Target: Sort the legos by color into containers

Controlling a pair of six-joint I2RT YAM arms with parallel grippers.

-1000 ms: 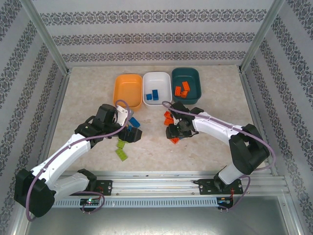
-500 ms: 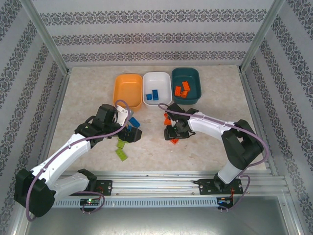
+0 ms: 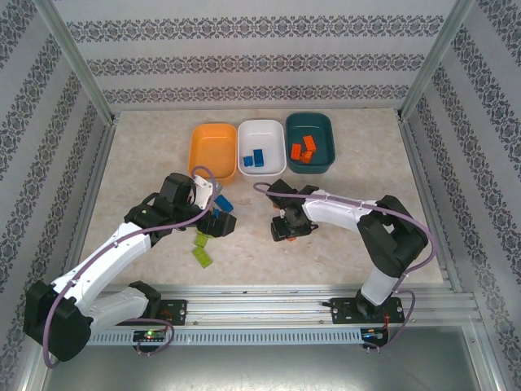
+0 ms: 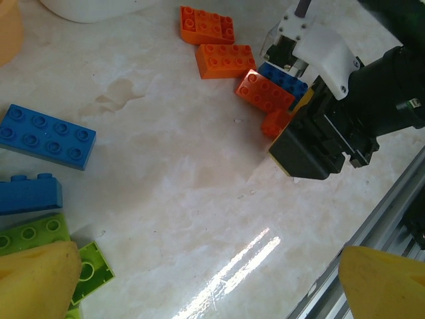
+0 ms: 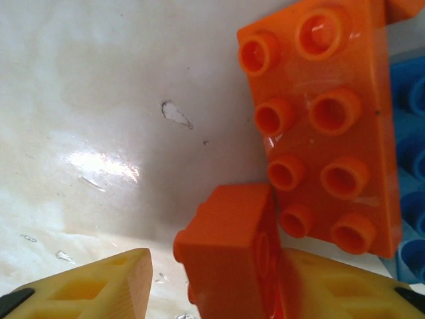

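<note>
My right gripper [image 5: 216,286] is low over the table by a cluster of orange legos [image 3: 281,199]. A small orange brick [image 5: 229,259] lies on its side between its fingers; it touches the right pad [image 5: 332,286] and a gap is left to the left pad [image 5: 99,286]. An orange 2x4 brick [image 5: 319,126] lies just beyond. My left gripper [image 4: 209,282] hangs wide open over bare table, with green bricks [image 4: 33,232] and blue bricks [image 4: 45,136] beside its left finger. At the back stand the orange tub [image 3: 212,151], the white tub [image 3: 262,134] holding blue bricks, and the teal tub [image 3: 317,130] holding orange bricks.
Two green bricks [image 3: 203,257] lie near the front, left of centre. A blue brick [image 4: 285,78] lies partly under the orange ones by the right gripper. The metal rail [image 3: 269,297] runs along the near edge. Patterned walls close in the back and sides.
The right arm's elbow has swung left and its gripper has shifted slightly toward the near left, jaws narrowing a little round the small orange brick. The left arm has not moved.
</note>
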